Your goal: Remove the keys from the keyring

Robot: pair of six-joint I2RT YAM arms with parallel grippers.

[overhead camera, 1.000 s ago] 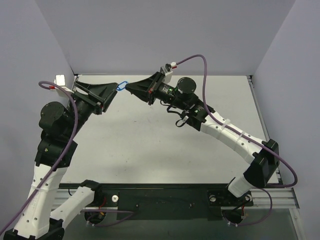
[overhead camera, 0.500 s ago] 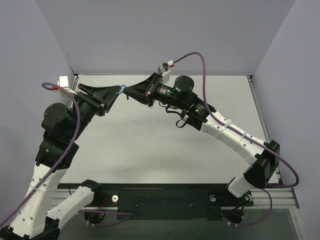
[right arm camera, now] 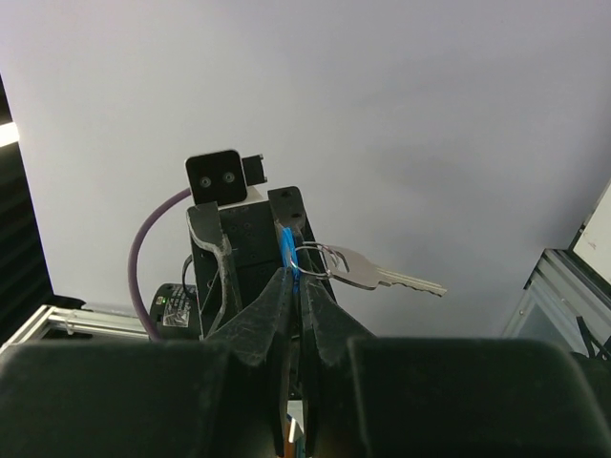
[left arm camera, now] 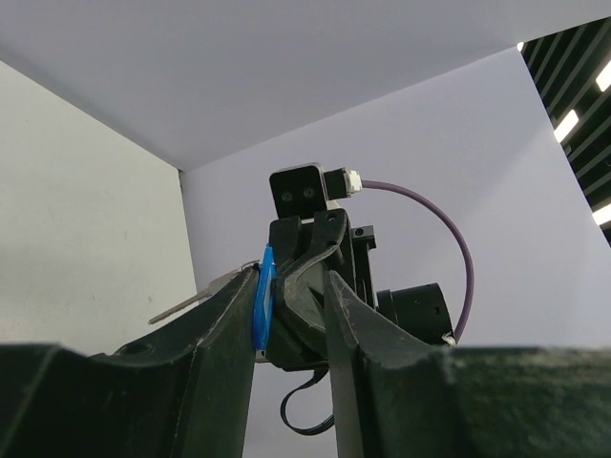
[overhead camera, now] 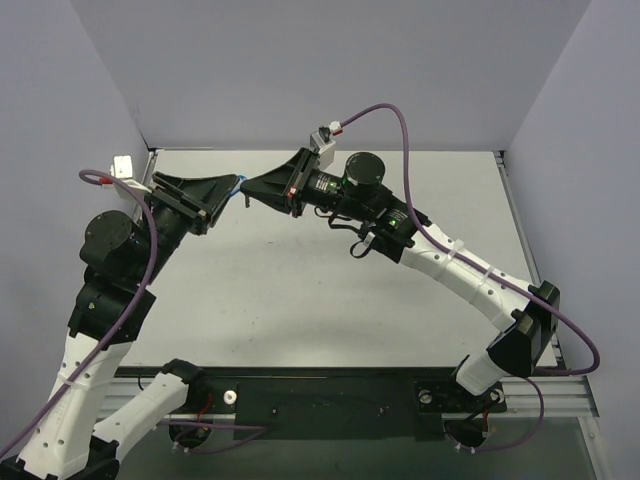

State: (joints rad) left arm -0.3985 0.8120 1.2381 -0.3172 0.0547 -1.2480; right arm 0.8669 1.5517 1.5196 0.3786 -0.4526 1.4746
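Over the last second I've closed the right hand [overhead camera: 250, 186] in until its tips meet the left hand [overhead camera: 230, 184]. The right is pinched tight on the blue tag [right arm camera: 289, 250] of the keyring [right arm camera: 320, 260]. The left stands part open around it, gripping nothing I can see. The key [right arm camera: 368, 271] is still threaded on, so nothing is off yet.

No legible writing, brand or number in any view.

Small pale sticker [right arm camera: 173, 303] on the dark housing of the facing arm, seen from the right wrist: printed, but far too small to read. Head of the key [right arm camera: 355, 268] too small and glary to tell any stamp. Blue tag of the keyring [right arm camera: 287, 250] turned edge-on, its face hidden.
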